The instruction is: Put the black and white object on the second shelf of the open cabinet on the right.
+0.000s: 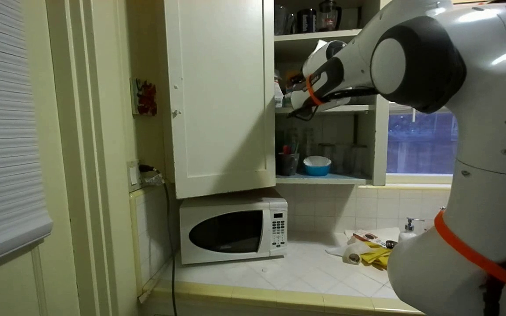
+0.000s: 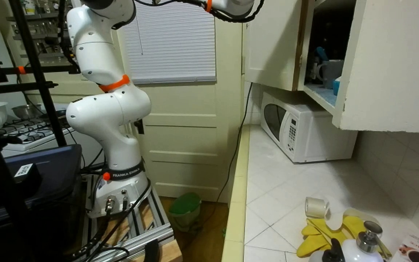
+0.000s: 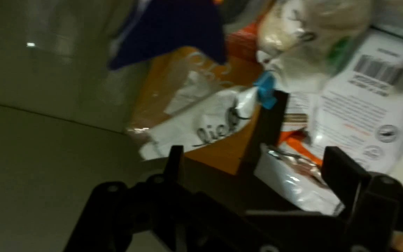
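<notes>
Fingers apart, nothing visibly gripped, at second shelf, likely for a release; lettered packet among packages there, maybe the black and white object, can't confirm; cabinet door open to the left, presumably giving the arm room.

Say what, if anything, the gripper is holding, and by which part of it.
Nothing is held: in the wrist view, the gripper is open, its fingers well apart, with packages beyond them.
</notes>
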### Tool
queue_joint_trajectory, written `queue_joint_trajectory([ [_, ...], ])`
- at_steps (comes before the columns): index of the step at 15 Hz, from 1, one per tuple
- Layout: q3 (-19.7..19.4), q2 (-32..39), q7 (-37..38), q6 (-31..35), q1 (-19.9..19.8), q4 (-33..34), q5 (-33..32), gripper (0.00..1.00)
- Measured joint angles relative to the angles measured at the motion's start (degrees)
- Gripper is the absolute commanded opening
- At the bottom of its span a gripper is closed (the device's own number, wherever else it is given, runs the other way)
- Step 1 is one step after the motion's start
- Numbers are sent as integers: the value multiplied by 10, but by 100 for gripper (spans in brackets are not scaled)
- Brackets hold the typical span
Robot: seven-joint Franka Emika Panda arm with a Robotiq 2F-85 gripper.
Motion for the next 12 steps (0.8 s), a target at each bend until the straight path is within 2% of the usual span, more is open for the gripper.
queue_joint_trajectory([
  [3,-64,20,-10,0,125,-14,-20,100],
  [6,-177,14,-32,0,244,-34,-41,100],
  [8,-251,-15,-45,1,319,-68,-49,100],
  [9,-264,-40,-50,0,319,-89,-49,100],
  [12,-276,-134,-51,0,248,-149,-49,100],
])
